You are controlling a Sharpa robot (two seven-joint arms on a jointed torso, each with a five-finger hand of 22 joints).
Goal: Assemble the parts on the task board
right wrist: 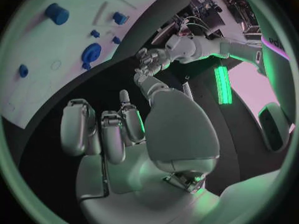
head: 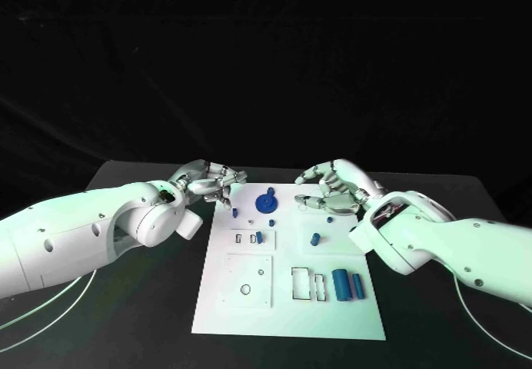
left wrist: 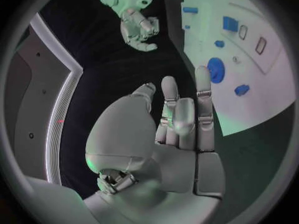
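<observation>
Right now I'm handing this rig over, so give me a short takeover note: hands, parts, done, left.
Left hand: holds nothing, hovering by the task board's far left corner.
Right hand: holds nothing, fingers curled, over the far right edge.
Parts: blue round gear at the far end, two blue cylinders lying near the right edge, small pieces mid-board.
Done: cannot tell.
Left: the loose cylinders, at least.

White board with blue parts on a black table.
The board (head: pixel 290 304) is plain white, marked with thin dark outlines of rectangles and circles. The round gear (head: pixel 267 203), the two cylinders (head: pixel 349 285) and the small pegs (head: pixel 316 239) are blue. The table (head: pixel 122 323) is black. Both arms are white; the left hand (head: pixel 207 183) and right hand (head: pixel 333 189) are silver.
</observation>
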